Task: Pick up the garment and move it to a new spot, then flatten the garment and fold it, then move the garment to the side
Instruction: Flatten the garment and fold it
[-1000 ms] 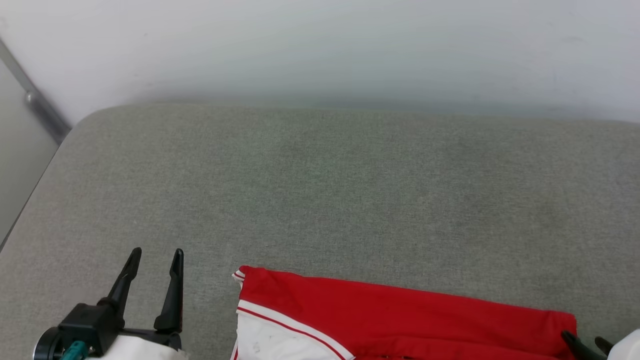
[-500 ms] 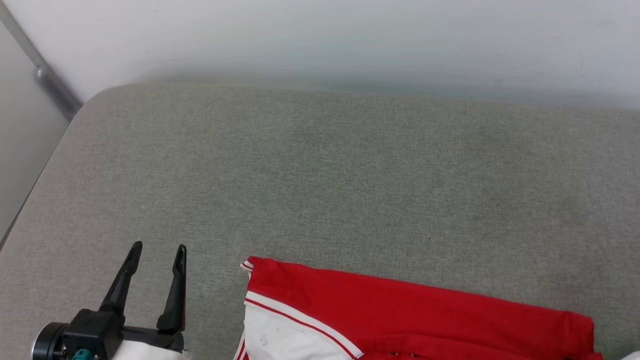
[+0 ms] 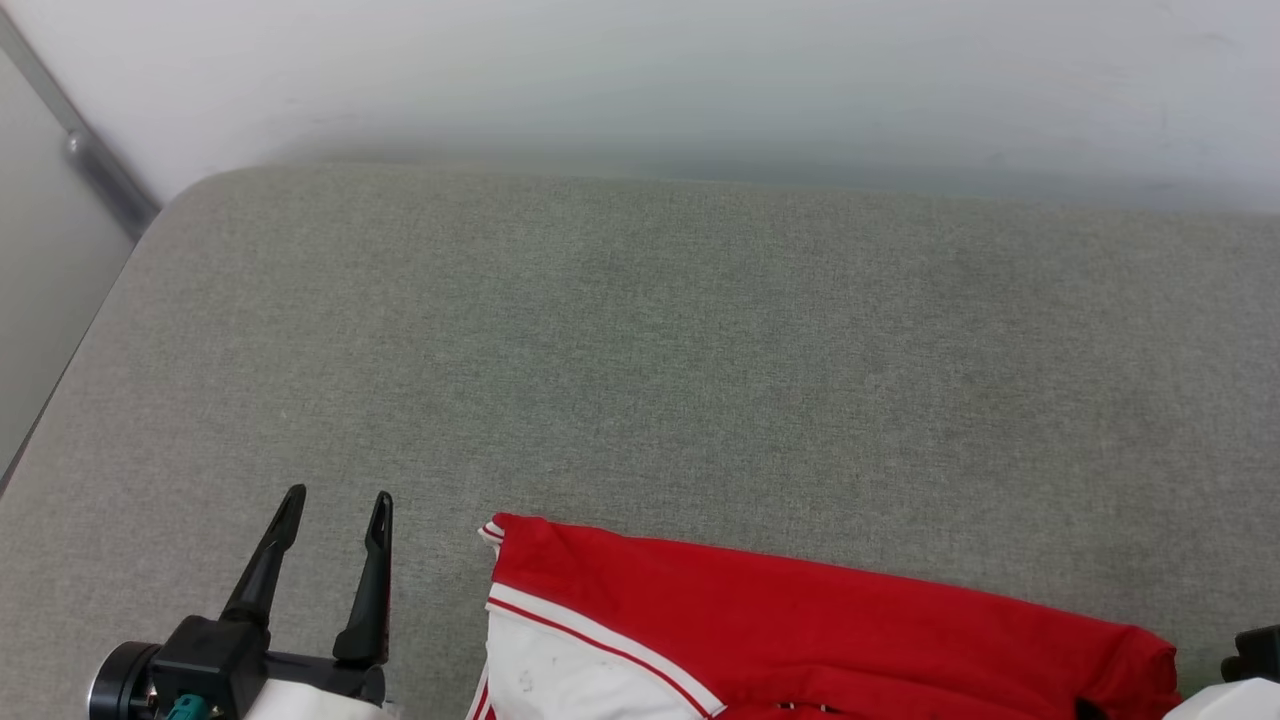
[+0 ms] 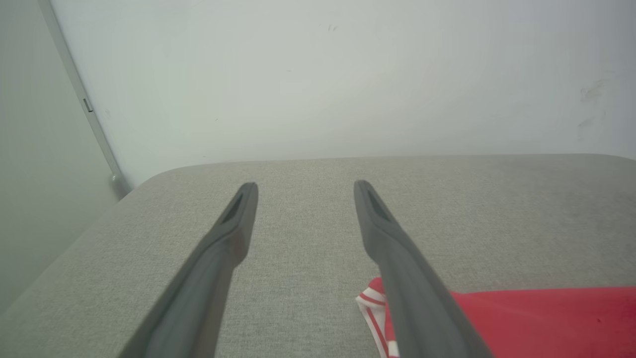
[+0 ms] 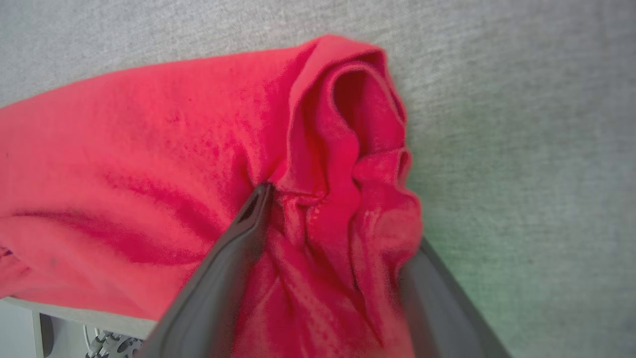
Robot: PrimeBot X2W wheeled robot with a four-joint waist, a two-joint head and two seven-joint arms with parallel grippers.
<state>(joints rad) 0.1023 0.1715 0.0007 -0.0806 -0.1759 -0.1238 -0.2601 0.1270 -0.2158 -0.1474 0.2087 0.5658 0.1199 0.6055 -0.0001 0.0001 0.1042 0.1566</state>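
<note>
The garment (image 3: 800,630) lies at the near edge of the grey cushion (image 3: 640,350), red with a white sleeve (image 3: 560,680) and striped trim. My left gripper (image 3: 338,497) hovers open and empty just left of its striped corner (image 4: 370,301). The red cloth (image 4: 546,318) runs to the right of that gripper's right finger (image 4: 397,268). My right gripper (image 5: 338,219) is at the garment's right end, jaws wide apart and straddling a bunched red fold (image 5: 348,149). Its right finger (image 5: 447,298) is partly under the cloth. That arm's pale wrist (image 3: 1225,700) shows at the lower right.
A pale wall (image 3: 640,80) rises behind the cushion. A grey metal rail (image 3: 95,175) runs down the back left corner, where the cushion's left edge drops off. Bare grey fabric stretches beyond the garment to the wall.
The camera shifted slightly. My left gripper has edged right, nearer the garment's corner. The garment's right end now looks bunched, and the right arm's wrist shows again at the lower right.
</note>
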